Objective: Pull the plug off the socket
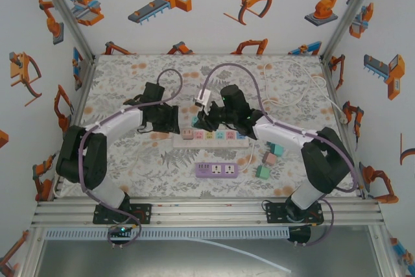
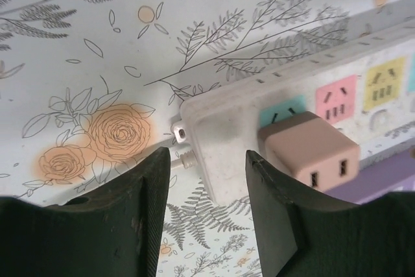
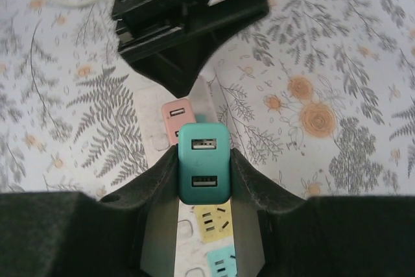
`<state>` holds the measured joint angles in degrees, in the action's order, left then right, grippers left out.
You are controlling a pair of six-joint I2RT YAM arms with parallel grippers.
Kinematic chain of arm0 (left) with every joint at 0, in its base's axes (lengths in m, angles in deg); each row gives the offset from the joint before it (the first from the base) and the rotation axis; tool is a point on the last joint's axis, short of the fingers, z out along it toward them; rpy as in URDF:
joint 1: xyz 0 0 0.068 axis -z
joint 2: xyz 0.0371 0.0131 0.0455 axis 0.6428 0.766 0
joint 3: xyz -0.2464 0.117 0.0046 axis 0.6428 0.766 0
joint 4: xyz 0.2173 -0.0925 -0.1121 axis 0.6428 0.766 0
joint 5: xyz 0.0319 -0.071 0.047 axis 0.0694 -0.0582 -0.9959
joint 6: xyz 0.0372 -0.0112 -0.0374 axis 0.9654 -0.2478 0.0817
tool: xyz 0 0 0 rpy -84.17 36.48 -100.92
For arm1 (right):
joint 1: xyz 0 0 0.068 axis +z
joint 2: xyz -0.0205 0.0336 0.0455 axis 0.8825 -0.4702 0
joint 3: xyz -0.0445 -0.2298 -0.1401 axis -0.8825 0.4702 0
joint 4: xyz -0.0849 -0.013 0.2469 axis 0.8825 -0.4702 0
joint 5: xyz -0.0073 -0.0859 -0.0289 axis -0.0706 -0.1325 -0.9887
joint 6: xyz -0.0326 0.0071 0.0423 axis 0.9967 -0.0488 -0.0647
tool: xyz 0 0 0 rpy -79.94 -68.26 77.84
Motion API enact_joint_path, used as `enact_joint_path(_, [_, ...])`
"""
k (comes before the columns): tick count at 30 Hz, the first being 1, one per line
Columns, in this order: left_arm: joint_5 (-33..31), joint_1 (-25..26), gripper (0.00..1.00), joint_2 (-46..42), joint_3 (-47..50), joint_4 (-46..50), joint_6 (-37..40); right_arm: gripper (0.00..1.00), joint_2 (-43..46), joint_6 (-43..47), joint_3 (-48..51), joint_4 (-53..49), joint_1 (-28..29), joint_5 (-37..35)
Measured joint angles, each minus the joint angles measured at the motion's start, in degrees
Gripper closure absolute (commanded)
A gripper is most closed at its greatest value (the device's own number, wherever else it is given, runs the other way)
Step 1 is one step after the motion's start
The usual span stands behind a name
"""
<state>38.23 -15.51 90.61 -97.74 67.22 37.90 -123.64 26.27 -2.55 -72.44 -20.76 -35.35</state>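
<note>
Nearest on the bench (image 1: 146, 168) lies a purple power strip (image 1: 216, 170), with small teal and pink cubes (image 1: 268, 158) just to its right. Beyond it, the white power strip (image 1: 224, 136) carries a pink adapter (image 2: 311, 150) plugged in at its left end; the sockets beside that adapter stand bare. The left hand (image 2: 207, 157) hangs over that end with its jaws apart, clamping nothing. The right hand (image 3: 204, 157) is closed on the teal plug (image 3: 203, 173), held clear above the strip.
</note>
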Motion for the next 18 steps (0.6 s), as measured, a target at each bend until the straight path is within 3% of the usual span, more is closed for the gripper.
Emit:
enact_joint_path(8, [8.0, -0.1, 0.49, -12.7, 1.7, -4.8, 0.9, 0.96, 5.1, -20.5, 0.0, -4.8, -4.3, -9.9])
enact_joint_path(18, [21.8, 5.7, 0.44, -23.7, 4.8, -13.8, 6.7, 0.95, 14.8, -42.4, 9.4, -2.8, -22.3, -12.7])
